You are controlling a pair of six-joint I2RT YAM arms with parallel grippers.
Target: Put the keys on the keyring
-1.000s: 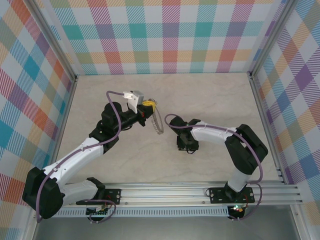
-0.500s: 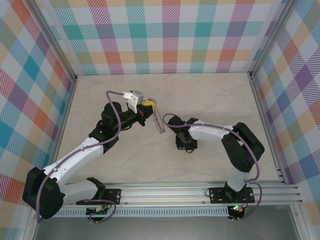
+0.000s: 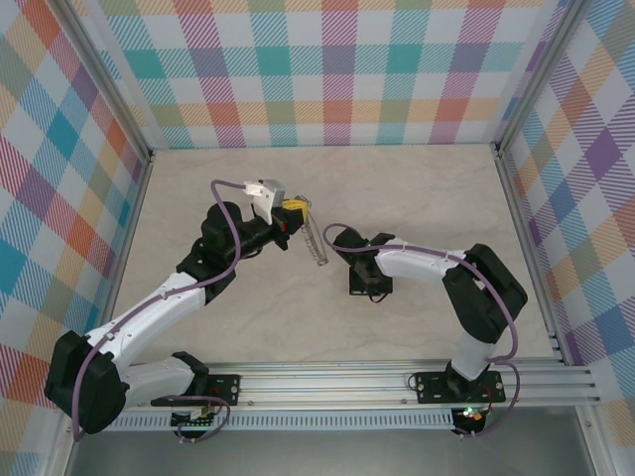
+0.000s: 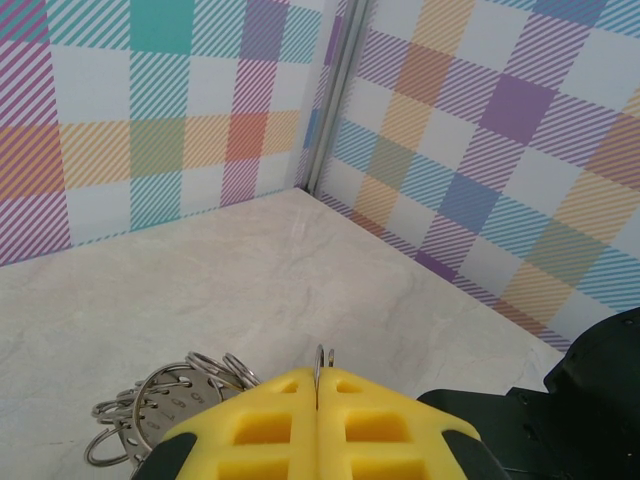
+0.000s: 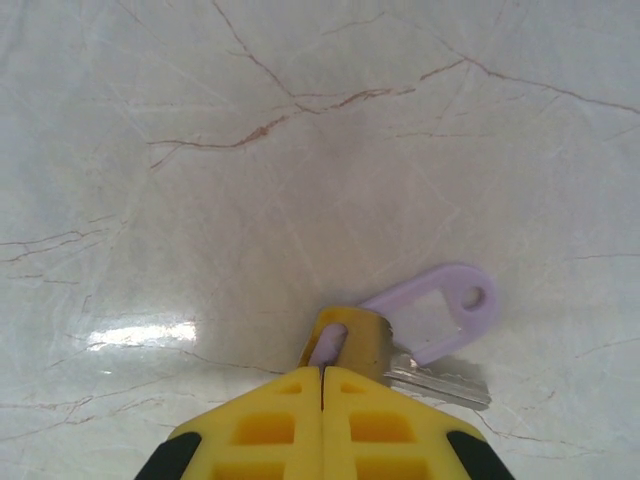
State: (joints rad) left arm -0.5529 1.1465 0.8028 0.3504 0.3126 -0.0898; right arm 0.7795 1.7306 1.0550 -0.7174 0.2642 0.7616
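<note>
On the pale marbled table your two arms meet near the middle, and you are at the step of bringing the two parts together: each is in hand, neither is joined. Your left gripper is pressed together on the keyring. It holds the keyring by its far end, so the ring trails toward you and to the right. In the left wrist view the thin wire of the ring stands up out of the seam between the yellow fingers, with a cluster of small wire loops beside them on the left. Your right gripper points down at the table, near the ring's lower end but apart from it. Its fingers are closed, and they appear to pinch the key by its ochre head at their tips. The lilac tag lies out to the right and the short silver blade just beside it. You cannot tell from these views whether the key is off the table. The next move, as I judge it, calls for lifting the key clear and carrying it to the ring. Then you must line up the hole in the lilac tag with an open end or loop. That is fine work, and a shallow pinch may let the key twist.
</note>
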